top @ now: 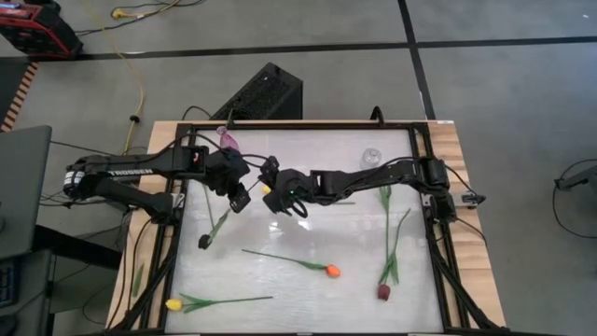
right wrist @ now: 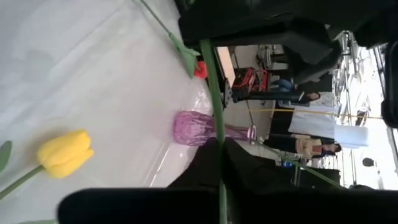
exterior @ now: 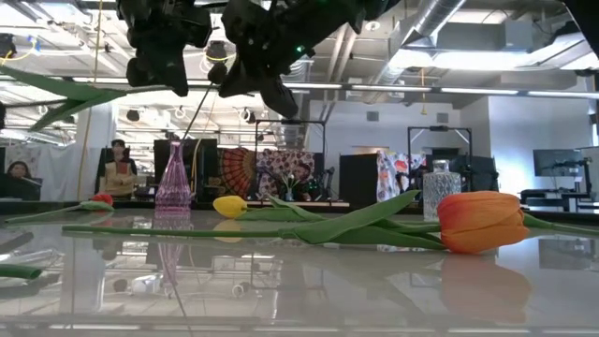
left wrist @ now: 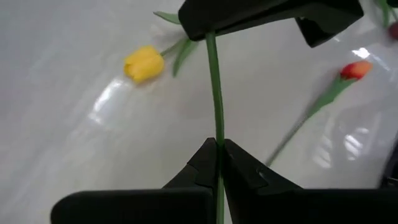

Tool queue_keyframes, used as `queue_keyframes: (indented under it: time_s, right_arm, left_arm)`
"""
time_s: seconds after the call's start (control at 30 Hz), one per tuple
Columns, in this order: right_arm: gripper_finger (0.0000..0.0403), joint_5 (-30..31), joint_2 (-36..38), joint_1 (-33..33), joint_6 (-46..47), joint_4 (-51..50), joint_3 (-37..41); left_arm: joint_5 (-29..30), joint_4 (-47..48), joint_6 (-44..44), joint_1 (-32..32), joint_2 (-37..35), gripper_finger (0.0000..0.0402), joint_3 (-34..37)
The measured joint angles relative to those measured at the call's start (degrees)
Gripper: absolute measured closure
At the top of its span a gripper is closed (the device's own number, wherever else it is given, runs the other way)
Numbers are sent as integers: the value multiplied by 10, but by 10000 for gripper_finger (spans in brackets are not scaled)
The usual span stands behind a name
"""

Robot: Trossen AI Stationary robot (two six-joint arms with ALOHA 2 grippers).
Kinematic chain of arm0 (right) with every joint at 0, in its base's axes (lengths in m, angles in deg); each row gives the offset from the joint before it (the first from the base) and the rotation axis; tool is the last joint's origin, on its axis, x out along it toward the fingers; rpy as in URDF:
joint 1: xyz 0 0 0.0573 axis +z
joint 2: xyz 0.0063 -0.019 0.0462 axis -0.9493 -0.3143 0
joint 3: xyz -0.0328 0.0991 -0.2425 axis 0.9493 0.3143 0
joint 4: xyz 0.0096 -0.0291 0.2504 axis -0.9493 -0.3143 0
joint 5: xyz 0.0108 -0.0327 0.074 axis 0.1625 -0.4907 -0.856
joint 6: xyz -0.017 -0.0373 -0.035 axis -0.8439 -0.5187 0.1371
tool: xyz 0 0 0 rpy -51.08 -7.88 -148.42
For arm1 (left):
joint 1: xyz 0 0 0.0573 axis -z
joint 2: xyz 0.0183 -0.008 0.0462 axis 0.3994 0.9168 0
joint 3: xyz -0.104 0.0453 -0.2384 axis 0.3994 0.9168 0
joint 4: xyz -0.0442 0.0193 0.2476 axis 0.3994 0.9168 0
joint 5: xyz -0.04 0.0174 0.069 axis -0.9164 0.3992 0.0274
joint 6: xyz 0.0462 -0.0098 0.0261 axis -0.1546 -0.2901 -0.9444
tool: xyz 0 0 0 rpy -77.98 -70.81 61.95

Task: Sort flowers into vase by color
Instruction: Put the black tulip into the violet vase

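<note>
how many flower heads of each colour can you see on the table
yellow heads: 2
orange-red heads: 2
maroon heads: 2, one very dark
total: 6 heads showing

Both arms reach in from opposite sides and meet above the middle of the worktop's far half, wrists raised. The left hand (top: 239, 197) is clamped shut on a thin green stem (left wrist: 215, 93). The right hand (top: 287, 201), just beside it, is closed on the same stem, its fingers (right wrist: 242, 165) pinching it.
</note>
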Motion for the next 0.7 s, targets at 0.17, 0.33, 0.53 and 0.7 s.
queue_keyframes:
  time_s: [0.17,0.33,0.53,0.7]
  right_arm:
    - [380,-45,1,2,54,-45,0]
    - [380,-124,2,-7,131,-126,-1]
    - [380,-311,13,-44,252,-230,0]
    - [380,-508,18,-76,271,-271,0]
  left_arm:
    - [14,1,-40,0,0,401,0]
    - [24,-10,-96,0,-11,382,-1]
    - [110,-8,-147,0,-64,335,-9]
    - [190,-22,-195,-1,-128,318,5]
